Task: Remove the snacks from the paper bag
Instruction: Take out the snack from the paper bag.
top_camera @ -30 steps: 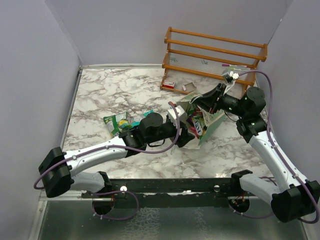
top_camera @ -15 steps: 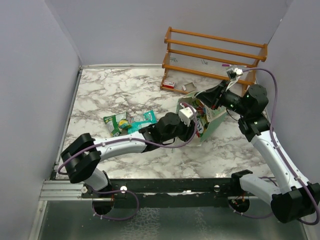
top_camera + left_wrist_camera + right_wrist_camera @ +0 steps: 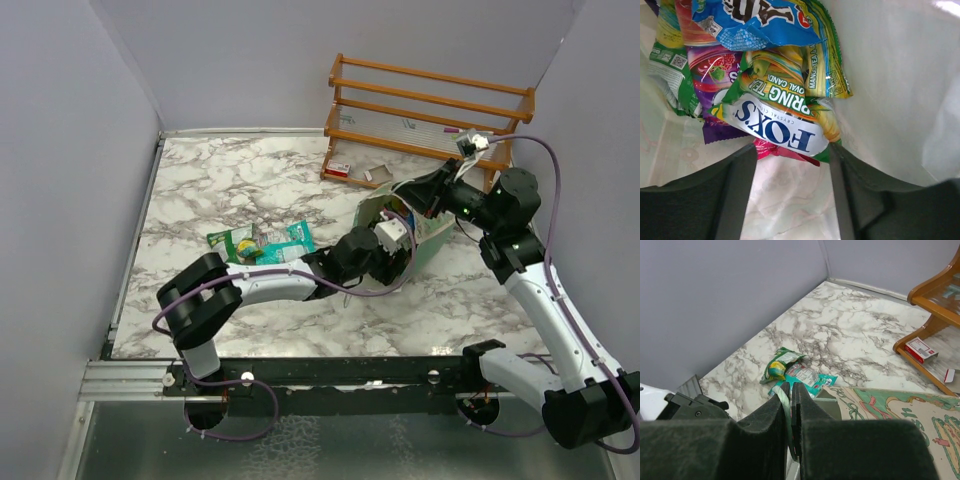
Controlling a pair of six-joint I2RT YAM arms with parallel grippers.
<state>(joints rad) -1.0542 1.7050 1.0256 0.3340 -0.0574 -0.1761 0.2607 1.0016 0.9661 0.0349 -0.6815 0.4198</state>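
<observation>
The pale green paper bag (image 3: 432,238) lies tilted near the rack, its mouth facing left. My left gripper (image 3: 791,152) is open and reaches inside it, between cream walls. Just ahead of its fingertips lies a pile of snacks: a yellow-green Fox's packet (image 3: 782,122), a blue packet (image 3: 760,20) and a purple packet (image 3: 715,75). A red packet edge (image 3: 775,150) sits between the fingers. My right gripper (image 3: 791,387) is shut on the bag's green rim (image 3: 785,407) and holds it up. A yellow-green packet (image 3: 230,243) and a teal packet (image 3: 287,240) lie on the table left of the bag.
A wooden rack (image 3: 430,110) stands at the back right, a small red-white box (image 3: 338,169) at its foot. Grey walls close in the left, back and right. The marble table (image 3: 230,180) stretches left of the bag.
My left arm has stretched to the right and pushed its gripper deeper into the bag. The bag's mouth has shifted slightly right; my right gripper keeps its hold on the rim.
</observation>
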